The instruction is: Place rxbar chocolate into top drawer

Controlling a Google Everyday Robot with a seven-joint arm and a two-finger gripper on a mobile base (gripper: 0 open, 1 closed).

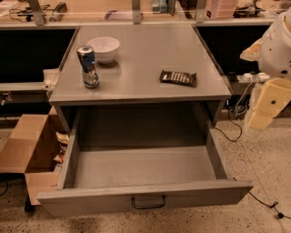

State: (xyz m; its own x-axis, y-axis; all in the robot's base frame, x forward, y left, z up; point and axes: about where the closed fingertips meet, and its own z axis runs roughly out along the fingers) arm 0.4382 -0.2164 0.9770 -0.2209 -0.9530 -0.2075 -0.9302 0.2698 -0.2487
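The rxbar chocolate (178,78) is lying near the worktop's (145,54) right edge. The top drawer (91,201) is standing open. The gripper (261,116) is hanging to the right, and it is empty, though I cannot tell whether it is open.

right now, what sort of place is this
Probably a robotics lab or workshop, not a home: cluttered benches along the back, cables across the speckled floor, a cardboard box by the grey table. The gripper hangs right of the table, away from the bar.
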